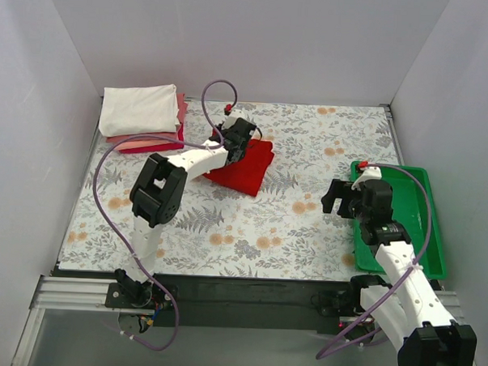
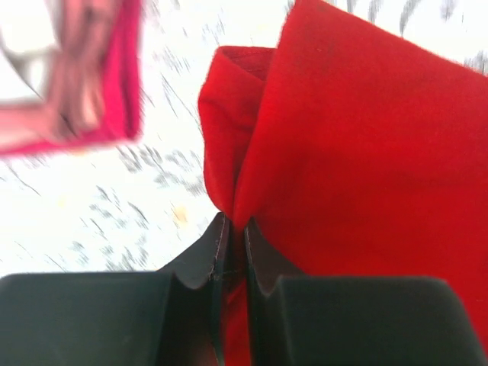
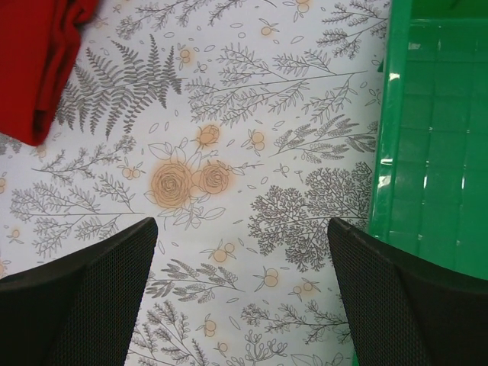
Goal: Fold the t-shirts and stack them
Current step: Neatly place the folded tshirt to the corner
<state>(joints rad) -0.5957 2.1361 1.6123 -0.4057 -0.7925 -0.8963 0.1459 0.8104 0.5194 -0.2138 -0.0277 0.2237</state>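
A folded bright red t-shirt [image 1: 246,168] lies on the patterned table near its middle. My left gripper [image 1: 234,147] is shut on that shirt's left edge; in the left wrist view the red cloth [image 2: 358,152] is pinched between the closed fingers [image 2: 206,259]. A stack of folded shirts sits at the back left, a white one [image 1: 139,109] on top, salmon pink and crimson ones [image 1: 152,143] below. That stack shows blurred in the left wrist view [image 2: 72,76]. My right gripper [image 1: 334,195] is open and empty above the table, left of the green tray. The red shirt's corner shows in the right wrist view [image 3: 42,61].
A green plastic tray [image 1: 421,208] stands at the right edge of the table, seen also in the right wrist view [image 3: 431,130]. White walls enclose the table on three sides. The left arm's purple cable loops over the table's left part.
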